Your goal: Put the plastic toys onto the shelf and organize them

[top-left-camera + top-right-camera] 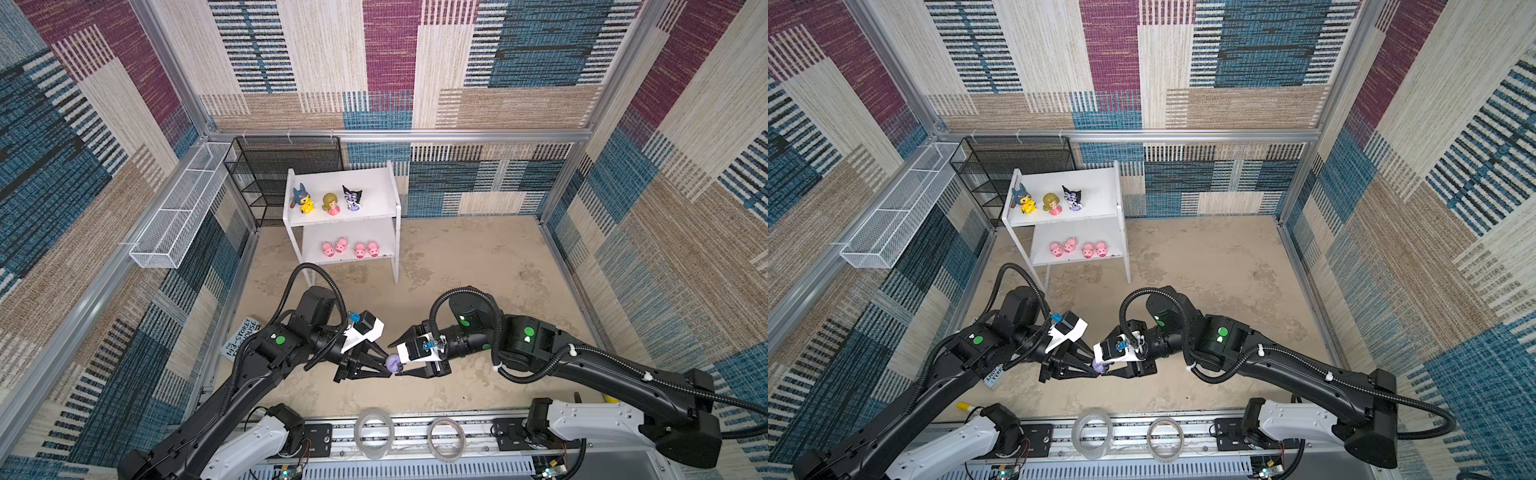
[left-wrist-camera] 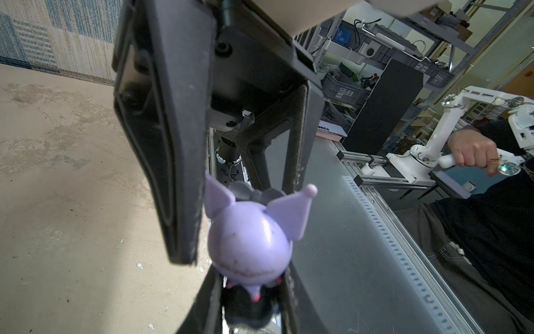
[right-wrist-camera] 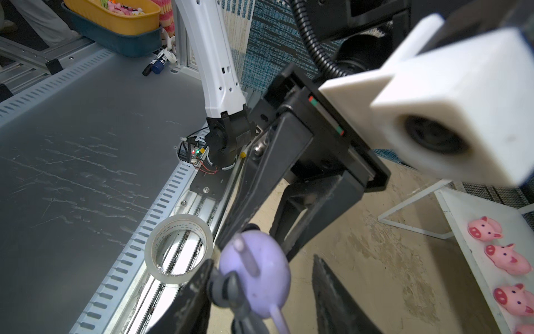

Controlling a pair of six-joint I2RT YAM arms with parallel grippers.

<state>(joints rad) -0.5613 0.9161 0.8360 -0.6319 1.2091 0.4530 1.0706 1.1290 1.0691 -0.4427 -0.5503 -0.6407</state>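
Handover is judged to be the step in hand: the purple toy (image 2: 248, 240), the one figure not yet shelved, is held off the floor at front centre between both grippers. The left gripper (image 1: 387, 368) is clamped on the toy's dark lower body. The right gripper (image 1: 394, 358) is set around the purple head with its jaws apart. In the right wrist view one finger (image 3: 199, 286) is seen touching the head and the other is clear of it. To do it well, the right jaws should be closed square on the round head, not on the thin ear tips. The head looks smooth, so a skewed pinch is likely to squirt it out. The left grip should be released only once the right grip is seen to be firm, and nothing should be pulled while both are clamped. The shelf (image 1: 374, 178) is at 11 o'clock from the grippers, well apart. Its top tier is taken by the yellow blue-hooded figure (image 1: 305, 201), the blond doll (image 1: 331, 203) and the black-and-purple figure (image 1: 352, 197). Bare board is seen at 3 o'clock of that last one, judged the natural slot for its twin. Four pink pigs (image 1: 341, 245) are lined up on the lower tier. Writing: "143-STOREY" is read on the book (image 1: 241, 338) at 9 o'clock of the left gripper, with the rest partly hidden by the arm. Print inside the tape roll (image 3: 170, 277) is too small to be read. No brands are made out.
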